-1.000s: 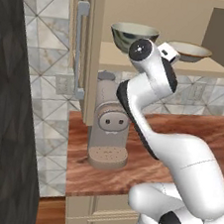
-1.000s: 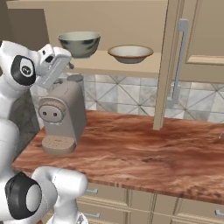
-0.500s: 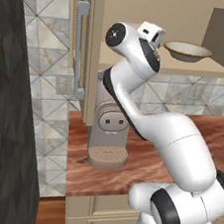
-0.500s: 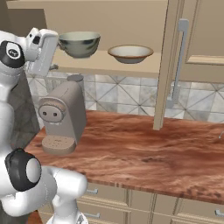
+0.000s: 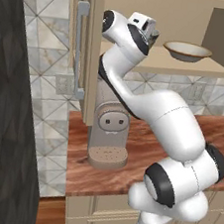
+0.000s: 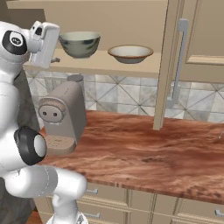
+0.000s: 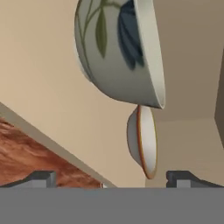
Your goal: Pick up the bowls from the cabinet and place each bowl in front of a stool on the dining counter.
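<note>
The gripper hangs with jaws wide, empty, just beside the deep bowl, a glossy grey-green ceramic with painted leaves. The shallow cream bowl, brown-rimmed, sits next to it on the smooth tan cabinet shelf. Below, a rounded beige coffee machine stands on the wood-grain counter.

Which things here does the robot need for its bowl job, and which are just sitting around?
For the job:
- deep bowl
- shallow bowl
- cabinet, its door open
- gripper, open, facing the deep bowl

Just sitting around:
- coffee machine
- counter
- wall tiles
</note>
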{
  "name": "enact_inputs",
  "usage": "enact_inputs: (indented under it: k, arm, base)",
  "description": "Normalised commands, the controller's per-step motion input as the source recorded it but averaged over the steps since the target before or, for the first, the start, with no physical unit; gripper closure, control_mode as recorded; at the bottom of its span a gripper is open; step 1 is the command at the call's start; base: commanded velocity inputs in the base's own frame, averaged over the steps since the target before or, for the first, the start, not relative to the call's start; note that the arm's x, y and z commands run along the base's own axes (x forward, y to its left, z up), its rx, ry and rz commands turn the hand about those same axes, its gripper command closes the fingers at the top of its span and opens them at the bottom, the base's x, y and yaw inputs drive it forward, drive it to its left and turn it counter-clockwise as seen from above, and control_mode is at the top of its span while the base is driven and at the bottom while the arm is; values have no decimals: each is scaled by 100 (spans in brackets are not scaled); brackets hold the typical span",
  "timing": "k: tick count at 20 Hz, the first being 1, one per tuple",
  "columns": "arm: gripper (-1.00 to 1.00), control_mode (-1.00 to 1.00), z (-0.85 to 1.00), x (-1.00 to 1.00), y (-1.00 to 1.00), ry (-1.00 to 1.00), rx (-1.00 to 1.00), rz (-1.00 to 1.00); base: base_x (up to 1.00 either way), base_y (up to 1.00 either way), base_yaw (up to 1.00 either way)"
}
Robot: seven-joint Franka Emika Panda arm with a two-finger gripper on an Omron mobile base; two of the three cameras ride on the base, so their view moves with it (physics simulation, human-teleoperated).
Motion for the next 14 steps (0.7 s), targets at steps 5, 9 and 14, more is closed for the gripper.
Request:
enact_inputs:
  k: [5,9,14]
  arm:
    - [-100,-100,0,38,0,0,0,5]
    - [-100,-100,0,23,1,0,0,3]
    - [-100,-100,0,7,2,0,0,9]
  base:
    - [0,0,0]
    - [0,0,0]
    - [0,0,0]
